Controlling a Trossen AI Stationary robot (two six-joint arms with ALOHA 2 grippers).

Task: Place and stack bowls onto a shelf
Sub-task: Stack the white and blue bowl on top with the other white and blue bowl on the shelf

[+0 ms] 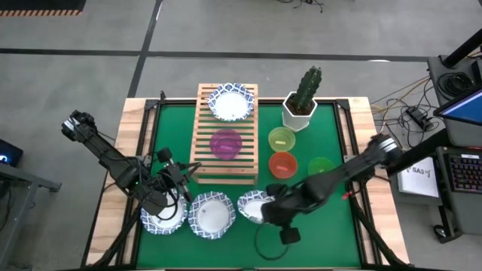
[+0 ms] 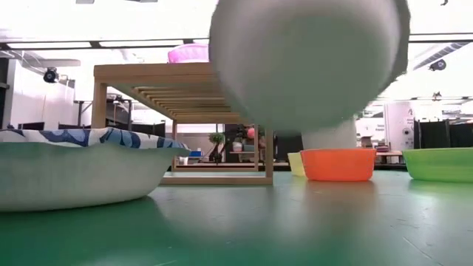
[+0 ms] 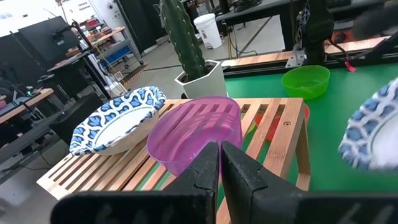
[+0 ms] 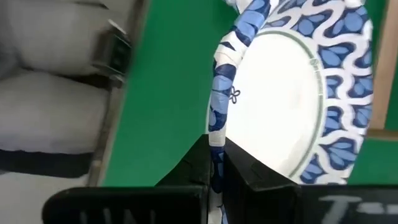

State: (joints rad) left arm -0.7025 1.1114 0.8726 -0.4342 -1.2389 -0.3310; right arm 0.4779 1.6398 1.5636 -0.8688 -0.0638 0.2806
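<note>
**Clerk:** Counting bowls first: four white bowls with blue patterned rims. One point(image 1: 230, 102) sits at the far end of the light wooden slatted shelf point(image 1: 204, 170). Two rest on the green table mat point(image 1: 331, 233) at the near edge, one point(image 1: 163, 217) under the left arm and one point(image 1: 212, 214) beside it. The fourth point(image 1: 252, 205) is tilted and pinched at its rim.

**Checker:** Pinched by which arm?

**Clerk:** The right gripper point(image 4: 216, 163). Its two dark fingers are pressed onto the patterned rim, one on each side, as the right wrist view shows.

**Checker:** Plain plastic bowls?

**Clerk:** Four. One translucent purple bowl point(image 1: 226, 143) on the shelf, nearer than the patterned one. Three stand on the mat to the right of the shelf: one yellow-green point(image 1: 282, 138), one red-orange point(image 1: 282, 164), one green point(image 1: 321, 167).

**Checker:** Shelf load, then?

**Clerk:** Two bowls, side by side along its length, not stacked.

**Checker:** Left gripper?

**Clerk:** The left gripper point(image 3: 220, 163) is at the near left of the mat, fingers pressed nearly together with nothing between them, pointing toward the purple bowl.

**Checker:** Other items?

**Clerk:** One green cactus in a white hexagonal pot point(image 1: 300, 114), just beyond the yellow-green bowl.
</note>
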